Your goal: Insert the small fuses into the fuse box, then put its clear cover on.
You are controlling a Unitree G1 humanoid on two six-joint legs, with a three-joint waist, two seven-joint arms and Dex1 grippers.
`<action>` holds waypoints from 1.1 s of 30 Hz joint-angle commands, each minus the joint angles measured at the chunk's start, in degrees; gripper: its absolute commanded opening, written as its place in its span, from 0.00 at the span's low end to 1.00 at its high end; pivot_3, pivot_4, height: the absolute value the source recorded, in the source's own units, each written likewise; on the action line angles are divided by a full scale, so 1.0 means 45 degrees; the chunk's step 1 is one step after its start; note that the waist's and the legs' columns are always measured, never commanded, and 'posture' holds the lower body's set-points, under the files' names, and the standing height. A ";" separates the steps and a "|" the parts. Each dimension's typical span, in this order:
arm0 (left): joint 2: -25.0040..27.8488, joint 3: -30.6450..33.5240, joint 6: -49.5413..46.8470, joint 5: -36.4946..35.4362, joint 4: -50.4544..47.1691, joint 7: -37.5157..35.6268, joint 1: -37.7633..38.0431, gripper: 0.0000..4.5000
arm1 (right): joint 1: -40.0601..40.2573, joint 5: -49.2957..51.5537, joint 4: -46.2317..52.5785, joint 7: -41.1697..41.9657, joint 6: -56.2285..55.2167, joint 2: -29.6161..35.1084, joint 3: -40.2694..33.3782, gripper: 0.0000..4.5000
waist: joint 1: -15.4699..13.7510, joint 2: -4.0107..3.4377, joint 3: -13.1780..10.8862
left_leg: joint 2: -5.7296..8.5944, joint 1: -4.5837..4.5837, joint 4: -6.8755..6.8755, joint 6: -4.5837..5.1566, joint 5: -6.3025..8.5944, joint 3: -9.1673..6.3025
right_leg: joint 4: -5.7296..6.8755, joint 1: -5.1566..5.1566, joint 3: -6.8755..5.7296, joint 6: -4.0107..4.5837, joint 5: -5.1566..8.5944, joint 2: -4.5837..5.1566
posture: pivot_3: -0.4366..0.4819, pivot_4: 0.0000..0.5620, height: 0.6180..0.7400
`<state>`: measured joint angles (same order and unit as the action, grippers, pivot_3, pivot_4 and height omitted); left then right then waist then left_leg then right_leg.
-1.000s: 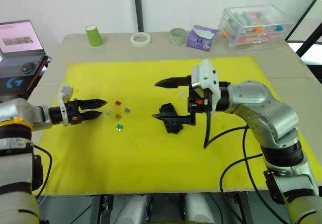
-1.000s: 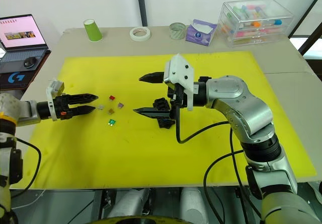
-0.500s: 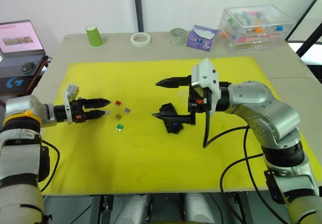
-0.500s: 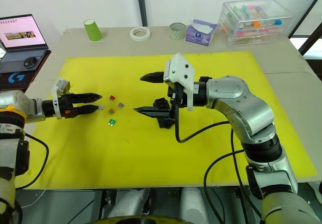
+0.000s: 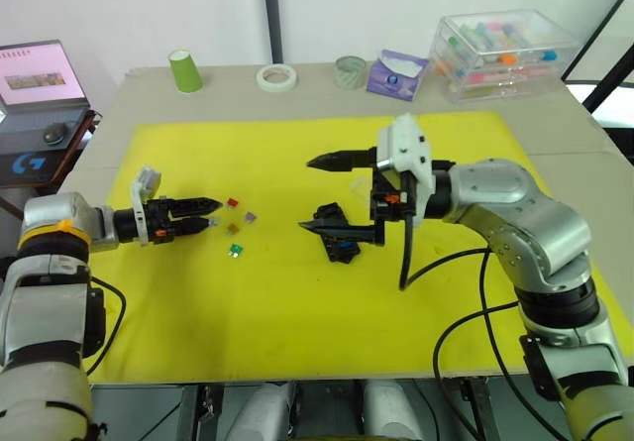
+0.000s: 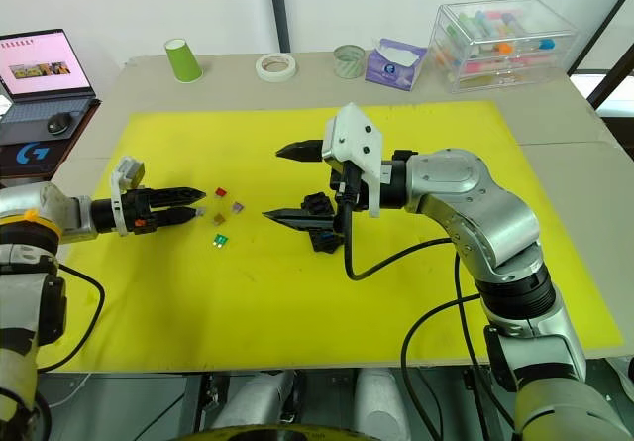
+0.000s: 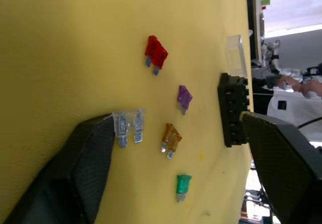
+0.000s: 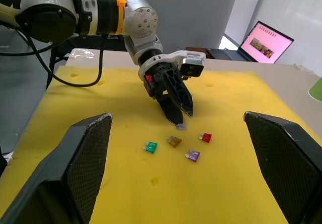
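Advanced since the earlier frames: left gripper (image 5: 210,215), now further right along the yellow mat (image 5: 297,322), its fingertips at the grey fuse (image 7: 129,126); right arm unchanged in pose.

Left gripper: two tapered black fingers with a woven carbon-like texture, spread wide, one pad (image 7: 85,153) touching the edge of the grey fuse, the other apart from it.

Right gripper (image 5: 322,193): two pointed black fingers spread wide, held above the mat with the fuse box just right of its near fingertip, holding nothing.

Small fuses: tiny flat plastic blades with two short metal prongs, lying loose on the mat left of centre. Grey fuse, translucent. Red fuse (image 7: 156,54), farthest of the group. Purple fuse (image 7: 184,97), right of the red one. Amber fuse (image 7: 171,138), beside the grey one. Green fuse (image 7: 183,184), nearest of the group. All separate, none touching.

Fuse box (image 5: 337,233): black moulded rectangular block, ribbed along one face, lying on the mat near centre, well right of the fuses.

Clear cover (image 7: 235,56): transparent rectangular lid, lying on the mat just beside one end of the fuse box.

Mat: matt yellow foam-like sheet with small dimples, covering a beige table (image 5: 575,134).
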<state>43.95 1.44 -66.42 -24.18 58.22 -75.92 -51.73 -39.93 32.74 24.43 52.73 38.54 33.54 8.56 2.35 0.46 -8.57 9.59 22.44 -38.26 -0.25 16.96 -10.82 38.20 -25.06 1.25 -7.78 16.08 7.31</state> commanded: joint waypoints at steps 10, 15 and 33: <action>-0.0215 0.0077 0.0260 0.0504 0.0183 0.0248 0.0478 0.01 | -0.0489 -0.0104 0.0100 0.0173 -0.0220 -0.0031 -0.0111 1.00 | 0.0027 -0.0001 0.0001 | 0.0000 0.0000 0.0001 0.0000 0.0000 0.0002 | 0.0003 -0.0003 0.0001 0.0000 0.0000 0.0001 | 0.48 0.27 1.00; -0.0028 0.0230 0.0187 0.0453 0.0126 0.0227 0.0595 0.01 | -0.0484 -0.0139 0.0054 0.0212 -0.0278 -0.0035 -0.0079 1.00 | 0.0037 -0.0001 0.0001 | 0.0000 0.0000 0.0001 0.0000 0.0000 0.0002 | 0.0004 -0.0003 0.0000 0.0000 0.0000 0.0002 | 0.48 0.27 1.00; 0.0222 0.1872 0.0180 -0.3130 -1.3440 0.1046 0.2986 0.01 | -0.1591 -0.0341 -0.1264 0.0706 0.1210 0.1108 0.0115 1.00 | -0.0050 0.0000 0.0001 | -0.0001 0.0019 -0.0013 0.0000 0.0000 0.0003 | -0.0018 0.0009 0.0002 0.0001 -0.0001 0.0042 | 0.48 0.27 1.00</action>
<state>45.08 8.72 -69.26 -36.86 3.53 -72.08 -38.68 -45.74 31.88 18.82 56.06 43.60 38.03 8.98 2.12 0.46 -8.57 9.58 22.52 -38.31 -0.25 16.96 -10.79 38.09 -25.02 1.26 -7.77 16.07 7.50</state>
